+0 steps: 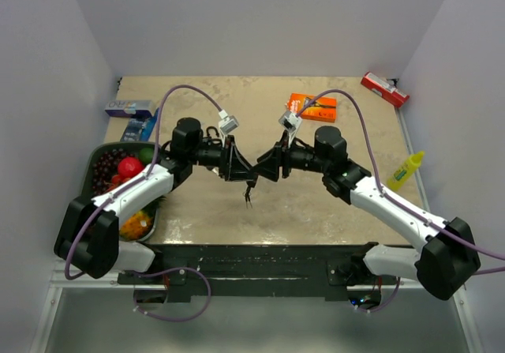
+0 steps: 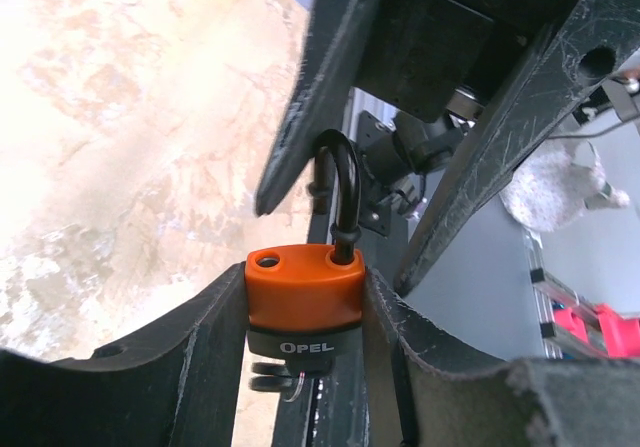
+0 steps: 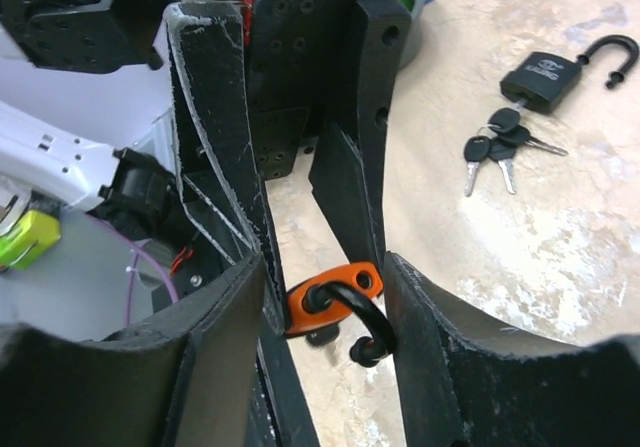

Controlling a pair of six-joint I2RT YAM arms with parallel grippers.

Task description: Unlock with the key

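Observation:
An orange padlock (image 2: pixel 305 287) with a black base marked OPEL is clamped by its body between the fingers of my left gripper (image 1: pixel 246 166), held above the table. Its black shackle (image 2: pixel 342 192) stands open, one hole in the top bare. Keys (image 2: pixel 275 375) (image 1: pixel 249 197) hang from the lock's underside and dangle below the two grippers. My right gripper (image 3: pixel 325 267) faces the left one, its fingers apart on either side of the shackle (image 3: pixel 362 317). The shackle's free end touches one finger only.
A black padlock (image 3: pixel 545 75) with an open shackle and a bunch of keys (image 3: pixel 495 147) lies on the table. A fruit bowl (image 1: pixel 99 152) stands at the left, with blue boxes (image 1: pixel 130 108) behind it. An orange packet (image 1: pixel 313 107), a red item (image 1: pixel 385 89) and a yellow bottle (image 1: pixel 405 171) lie to the right.

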